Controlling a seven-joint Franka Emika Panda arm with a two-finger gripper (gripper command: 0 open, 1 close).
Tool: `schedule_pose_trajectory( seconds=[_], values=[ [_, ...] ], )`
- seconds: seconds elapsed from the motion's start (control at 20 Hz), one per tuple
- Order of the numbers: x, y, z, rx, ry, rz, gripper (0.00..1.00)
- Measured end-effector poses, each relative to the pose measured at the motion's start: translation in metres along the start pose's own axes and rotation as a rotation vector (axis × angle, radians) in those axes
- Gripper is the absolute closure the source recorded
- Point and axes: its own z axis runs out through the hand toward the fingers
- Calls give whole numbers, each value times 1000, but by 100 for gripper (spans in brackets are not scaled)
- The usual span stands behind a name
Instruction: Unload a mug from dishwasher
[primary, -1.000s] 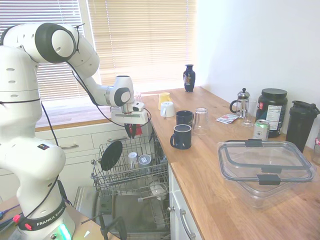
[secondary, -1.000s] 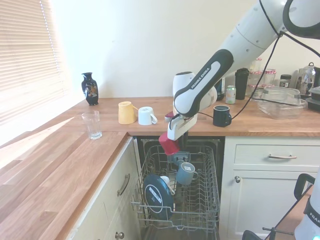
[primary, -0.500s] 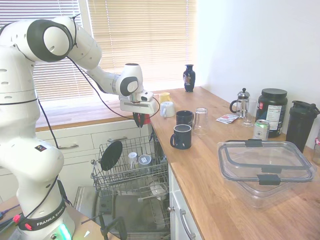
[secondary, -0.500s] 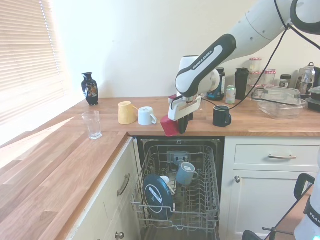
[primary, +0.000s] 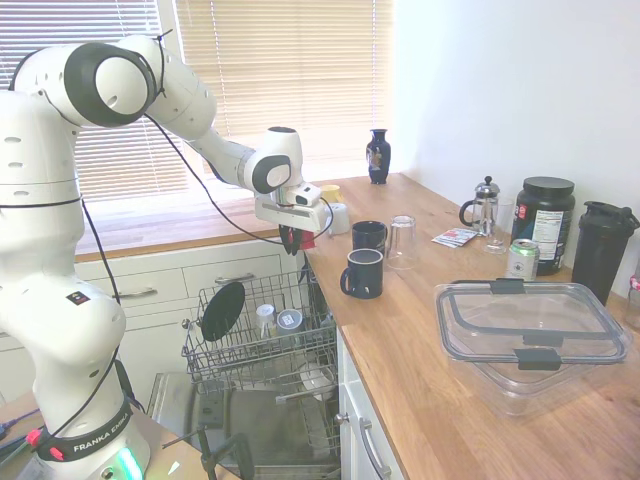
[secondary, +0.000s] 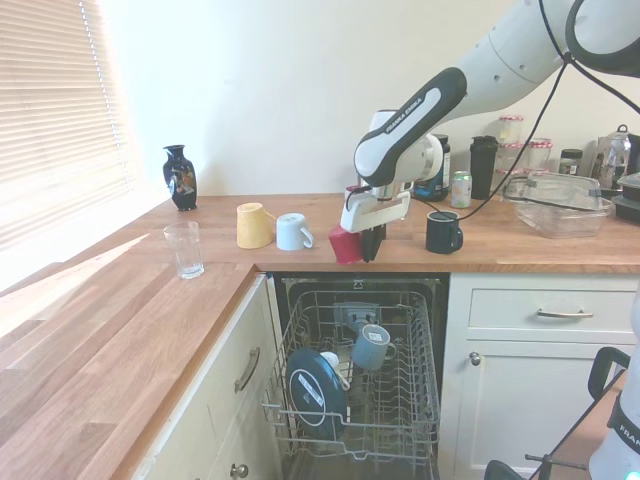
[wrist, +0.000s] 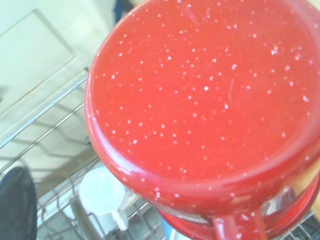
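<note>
- One red mug (secondary: 345, 244) clamped in my gripper (secondary: 362, 243), hanging tilted just under my fingers.
- It's up at counter (secondary: 300, 262) edge height, right above the open dishwasher (secondary: 365, 400) rack.
- Wrist cam is basically all speckled red mug bottom (wrist: 210, 100).

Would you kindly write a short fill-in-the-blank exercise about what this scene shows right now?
1. The gripper holds a mug coloured ____.
2. The mug hangs at the level of the wooden ____, above the dishwasher rack.
3. The yellow cup lies beside a ____ cup.
4. The dishwasher door is ____.

Missing words: red; counter; white; open
</note>
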Motion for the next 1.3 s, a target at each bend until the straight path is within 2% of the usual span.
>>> schedule_pose_trajectory(
  seconds=[0.65,1.3],
  values=[
    [41,-3,20,12,-8,70,100],
    [68,-22,35,-2,-25,113,100]
  ],
)
